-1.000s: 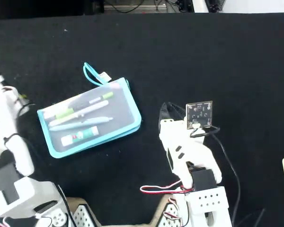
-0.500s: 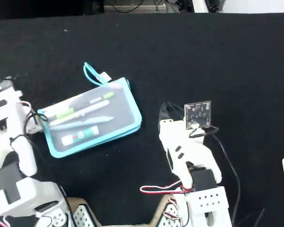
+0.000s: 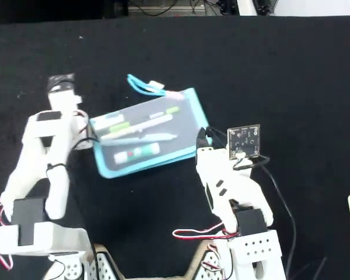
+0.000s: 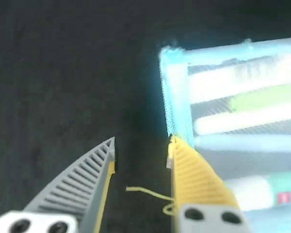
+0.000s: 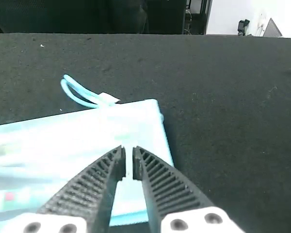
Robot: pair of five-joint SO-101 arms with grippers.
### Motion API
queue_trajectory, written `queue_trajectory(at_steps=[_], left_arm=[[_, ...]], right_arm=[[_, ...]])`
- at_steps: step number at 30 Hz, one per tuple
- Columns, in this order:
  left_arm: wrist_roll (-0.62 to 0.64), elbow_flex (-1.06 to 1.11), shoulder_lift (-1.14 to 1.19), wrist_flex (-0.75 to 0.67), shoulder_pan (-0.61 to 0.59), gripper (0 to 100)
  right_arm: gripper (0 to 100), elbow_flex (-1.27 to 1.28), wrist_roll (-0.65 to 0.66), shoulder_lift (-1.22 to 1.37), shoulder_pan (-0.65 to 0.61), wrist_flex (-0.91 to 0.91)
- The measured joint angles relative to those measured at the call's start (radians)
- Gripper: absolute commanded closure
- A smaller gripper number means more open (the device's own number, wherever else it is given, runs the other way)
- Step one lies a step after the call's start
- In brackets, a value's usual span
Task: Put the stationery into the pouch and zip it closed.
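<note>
Inspecting turquoise-trimmed clear plastic pouch [image 3: 149, 131]: we place it near black table [image 3: 280, 70] centre.
Left gripper [image 4: 140, 145]: released, touching pouch end.
Right gripper [image 5: 127, 149]: clenched on nothing, above table.

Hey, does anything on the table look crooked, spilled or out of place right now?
Only the pouch stands out: it lies askew on the table, with its strap loop splayed off the far corner. The left gripper sits open at its short edge. The stationery shows inside it, and nothing is spilled.

robotics lab bench, black cloth table [image 3: 291, 64], loose cables [image 3: 163, 8] behind, exposed servo wiring [image 3: 192, 233]
</note>
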Motion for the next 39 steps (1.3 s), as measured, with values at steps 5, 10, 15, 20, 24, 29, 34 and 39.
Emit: queue_trajectory(at_steps=[5, 10, 15, 20, 24, 29, 34, 39], left_arm=[[-0.028, 0.091, 0.0, -0.239, 0.066, 82], [-0.032, 0.132, 0.002, -0.373, 0.069, 82], [-0.032, 0.094, 0.002, -0.209, 0.068, 82], [-0.031, 0.031, -0.029, -0.021, 0.037, 82], [-0.031, 0.046, -0.084, -0.034, 0.034, 82], [-0.031, 0.178, -0.167, -0.14, 0.034, 82], [-0.031, 0.336, -0.232, -0.267, 0.034, 82], [-0.031, 0.43, -0.242, -0.382, 0.034, 82]], right_arm=[[96.9, 0.048, 0.005, 0.0, 0.0, -0.072], [96.9, 0.049, 0.005, 0.0, 0.0, -0.097], [96.9, 0.049, 0.005, 0.0, 0.0, -0.1], [97.3, 0.049, 0.005, 0.0, 0.029, -0.11], [97.2, 0.083, 0.005, 0.0, 0.094, -0.18], [97.0, 0.084, 0.005, 0.035, 0.106, -0.201], [97.0, 0.055, -0.041, 0.17, 0.107, -0.206], [97.2, -0.074, -0.064, 0.371, 0.161, -0.206]])
